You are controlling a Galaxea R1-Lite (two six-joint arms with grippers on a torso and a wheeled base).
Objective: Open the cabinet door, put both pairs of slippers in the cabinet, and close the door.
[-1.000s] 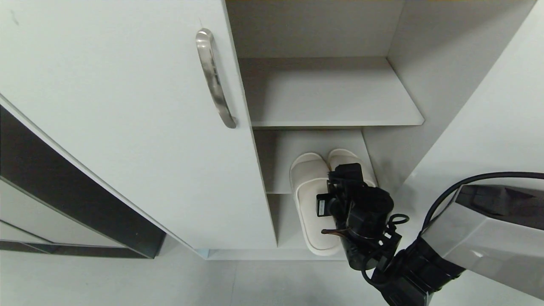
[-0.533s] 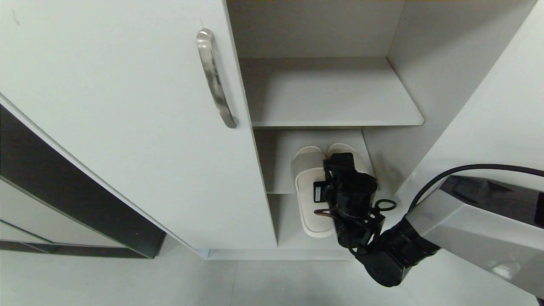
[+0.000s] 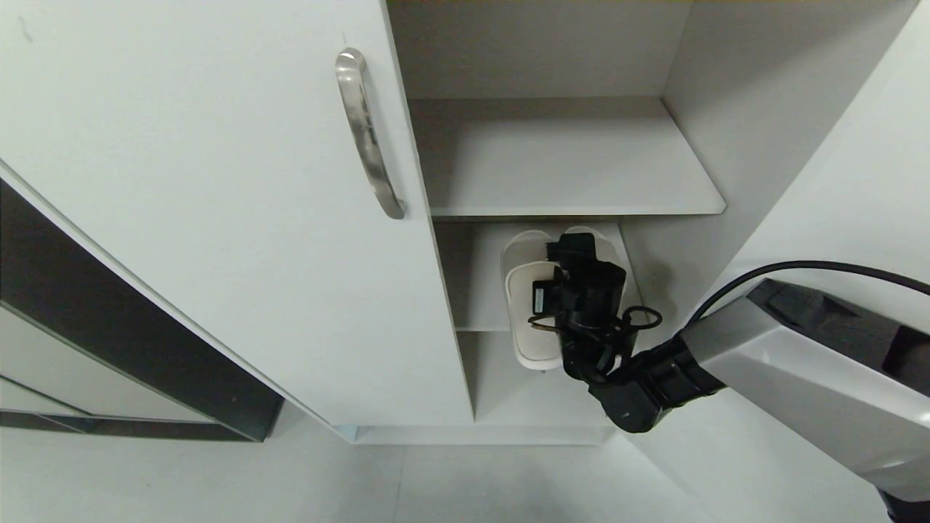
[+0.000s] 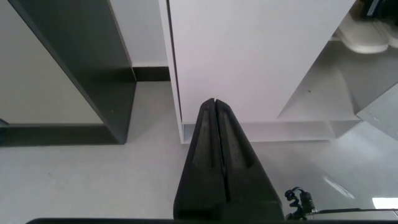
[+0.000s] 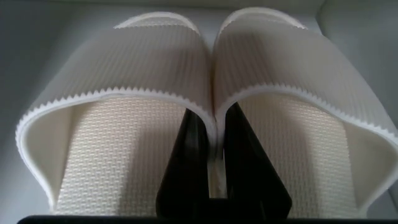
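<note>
I read the right gripper [image 5: 214, 140] as clamped on one pair of slippers [image 5: 137, 81]: two cream slides pinched together by their inner strap edges, toes in over the lower shelf [image 3: 476, 283], heels past its front edge, beneath the upper shelf [image 3: 567, 167]. Just beside the opening stands the shut cabinet door [image 3: 218, 218] with its one metal handle [image 3: 367, 134]. My left gripper [image 4: 214, 109] hangs over the floor [image 4: 93, 180] before the cabinet base, fingers pressed together on nothing.
</note>
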